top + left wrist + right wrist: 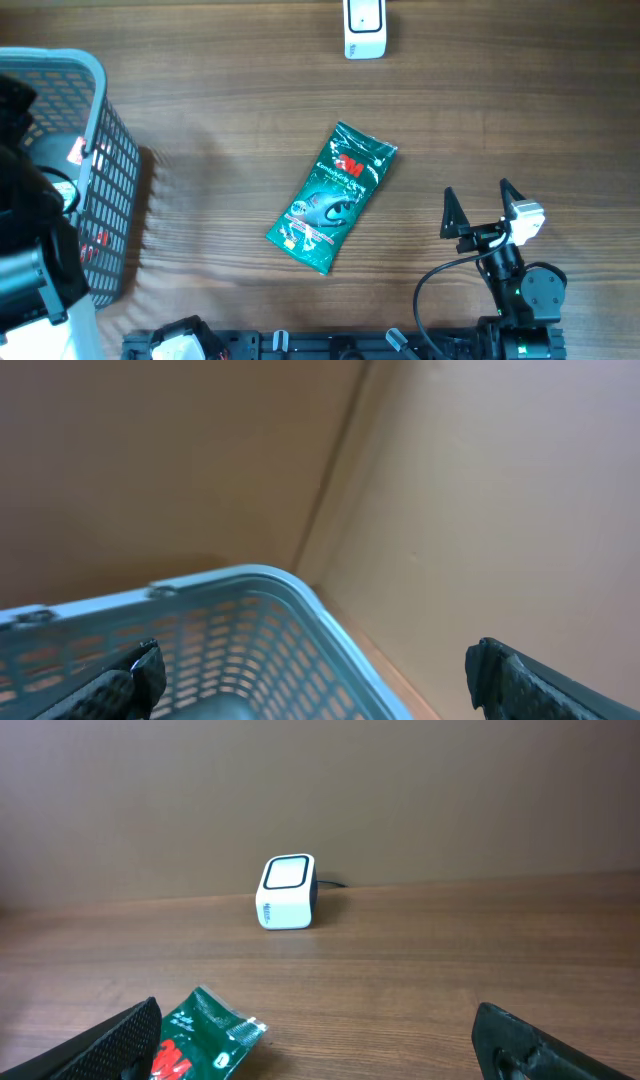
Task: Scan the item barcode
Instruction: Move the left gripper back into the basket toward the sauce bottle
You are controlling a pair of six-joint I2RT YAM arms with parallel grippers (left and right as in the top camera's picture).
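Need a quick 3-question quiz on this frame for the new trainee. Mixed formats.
1. True or false: the green packet lies on the table, between the basket and the right gripper.
2. The right gripper is: A open and empty; B shut on the packet; C out of view.
3. Which gripper hangs over the basket?
Key: 1 true; 2 A; 3 the left gripper.
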